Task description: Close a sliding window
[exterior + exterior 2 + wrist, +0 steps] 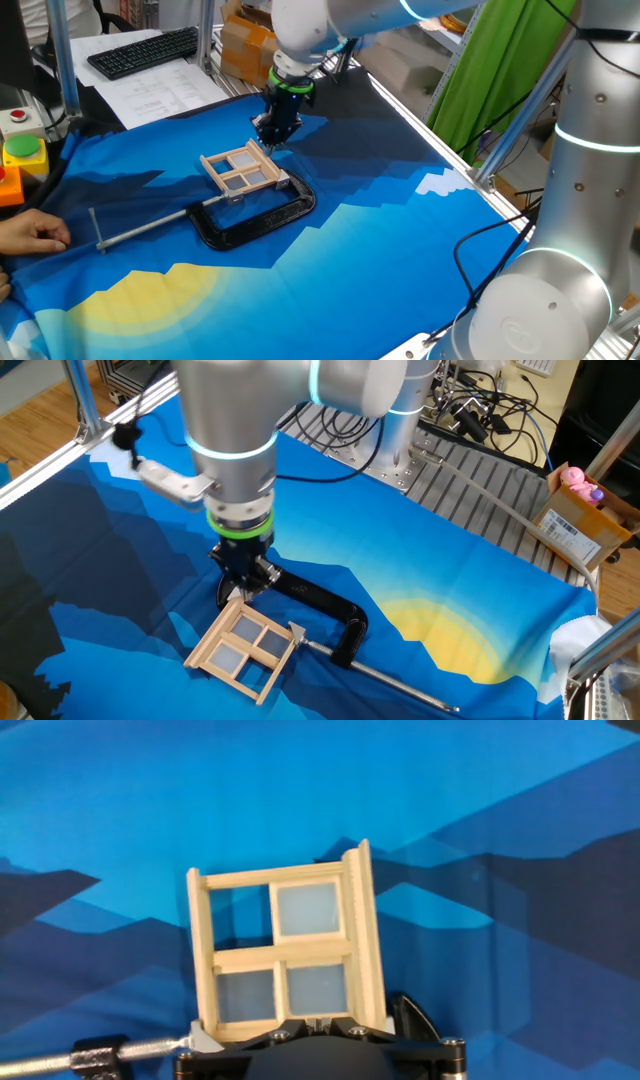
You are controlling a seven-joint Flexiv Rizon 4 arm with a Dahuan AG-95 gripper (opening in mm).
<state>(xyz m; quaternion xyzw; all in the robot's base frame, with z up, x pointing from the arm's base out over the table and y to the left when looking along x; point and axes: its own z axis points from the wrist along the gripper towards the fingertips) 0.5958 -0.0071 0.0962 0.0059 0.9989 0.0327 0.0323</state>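
The sliding window (242,170) is a small tan wooden frame with cross bars, lying flat on the blue cloth and held by a black C-clamp (262,218). It also shows in the other fixed view (245,648) and in the hand view (285,955). In the hand view three panes look greyish and the upper left one shows blue cloth through it. My gripper (272,135) (240,588) points down at the window's far edge. In the hand view its fingertips (322,1020) are together at the frame's near edge, holding nothing.
The clamp's metal rod (140,228) runs left toward a person's hand (30,235) at the cloth's edge. A keyboard (145,50) and papers lie at the back left, with button boxes (22,150) beside them. Aluminium posts (65,60) stand around the table.
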